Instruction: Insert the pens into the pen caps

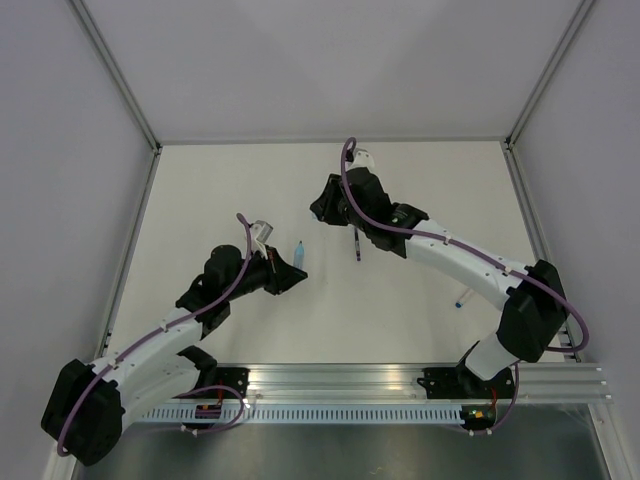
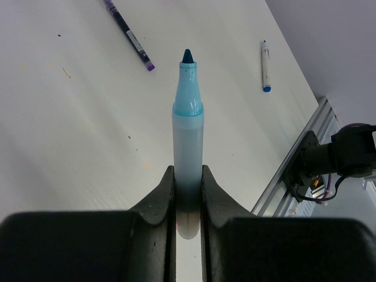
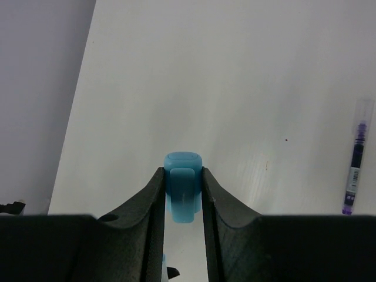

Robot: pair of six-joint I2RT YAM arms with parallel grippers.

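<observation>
The left hand [image 2: 188,179] is pinching a pale-blue pen [image 2: 188,129], tip pointing at 12 o'clock. The right hand [image 3: 182,176], at its 1 o'clock, is pinching a sky-blue cap [image 3: 183,160]. Any misalignment could be jamming tip against rim, twisting either grip.

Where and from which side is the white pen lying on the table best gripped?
Probably mid-barrel on the white pen, from above, closing across its width: it lies flat on the table, so only its long sides are reachable.
</observation>
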